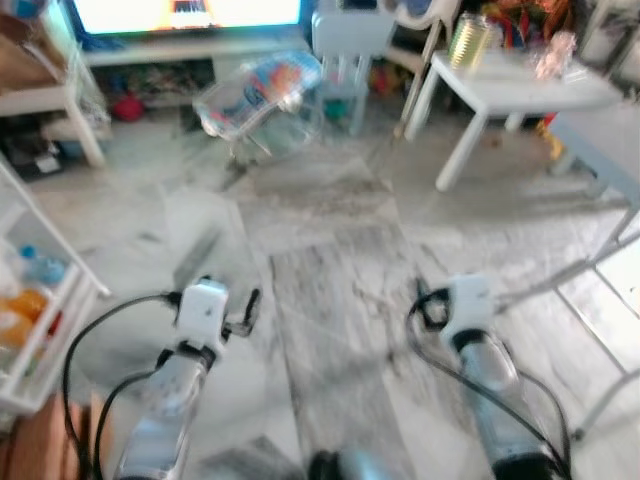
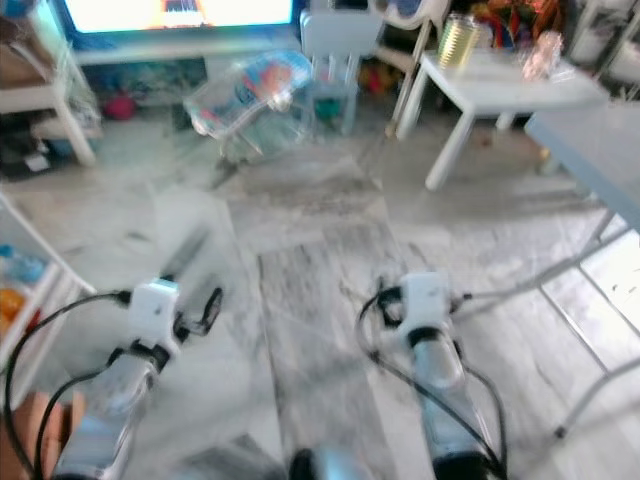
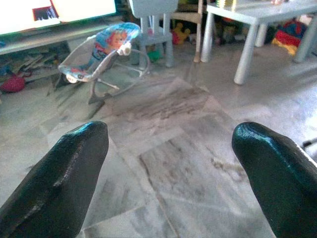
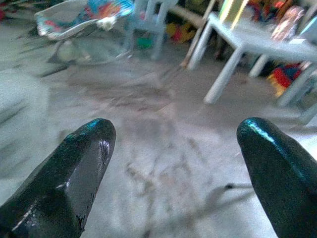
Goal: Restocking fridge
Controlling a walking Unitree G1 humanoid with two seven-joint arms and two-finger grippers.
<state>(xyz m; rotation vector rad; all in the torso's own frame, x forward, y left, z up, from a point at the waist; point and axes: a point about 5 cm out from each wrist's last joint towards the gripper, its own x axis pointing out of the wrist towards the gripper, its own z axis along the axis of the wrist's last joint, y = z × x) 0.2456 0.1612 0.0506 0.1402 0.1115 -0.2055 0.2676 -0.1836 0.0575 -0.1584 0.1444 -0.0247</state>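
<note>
Marble floor [image 1: 330,250] spreads grey and veined ahead of both arms, blurred in the head views, with a wide open run straight forward between the two claws. Beyond the left claw [image 3: 163,163], whose two black fingers [image 3: 59,173] stand far apart with nothing between them, the floor reaches a lit television screen [image 1: 185,12] on a low white stand along the far wall. Ahead of the right claw [image 4: 173,168], likewise spread wide and empty, a white bench [image 1: 520,85] stands on slim legs, its near edge and corner leg closing the floor on that side; a yellowish jar [image 1: 468,40] sits on its top. A second pale bench edge [image 1: 600,150] juts in nearer on the right claw's outer side, with thin metal legs [image 1: 610,290] angling down close to that arm. A baby bouncer [image 1: 262,92] with a coloured seat rests on the floor well ahead, between the claws' lines, and a small pale-blue chair [image 1: 350,45] stands just behind it. On the left claw's outer side, a white fridge door shelf [image 1: 45,320] edges into view, holding a blue-capped bottle [image 1: 42,268] and an orange one [image 1: 22,303], close beside the left arm.
</note>
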